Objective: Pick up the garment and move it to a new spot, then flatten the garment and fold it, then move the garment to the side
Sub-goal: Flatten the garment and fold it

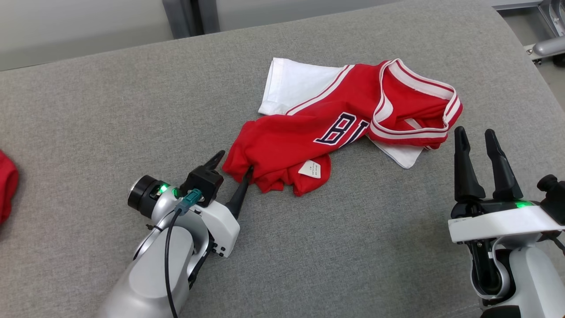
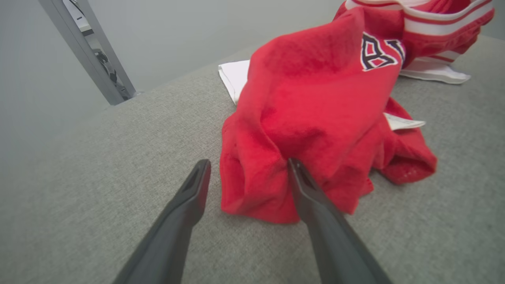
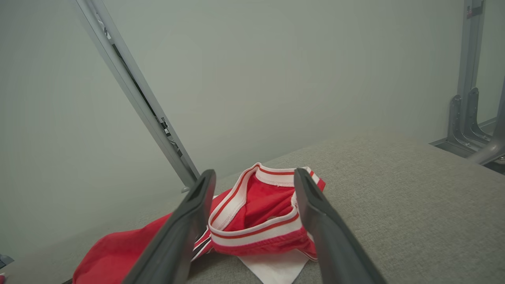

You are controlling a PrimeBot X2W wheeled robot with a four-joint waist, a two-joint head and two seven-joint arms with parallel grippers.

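I'm seeing one garment [image 1: 309,137], a red-and-white jersey, lying crumpled on the grey padded surface [image 1: 110,101]. Its navy lettering [image 1: 342,129] is showing "B" and part of the next letter, the rest folded away. One white tag [image 1: 310,169] is carrying unreadable print. My left gripper [image 1: 234,162] is straddling the near hem, fingers apart. My right gripper [image 1: 475,131] is hovering spread beside the collar. One other red cloth [image 1: 6,185] is lying far left.
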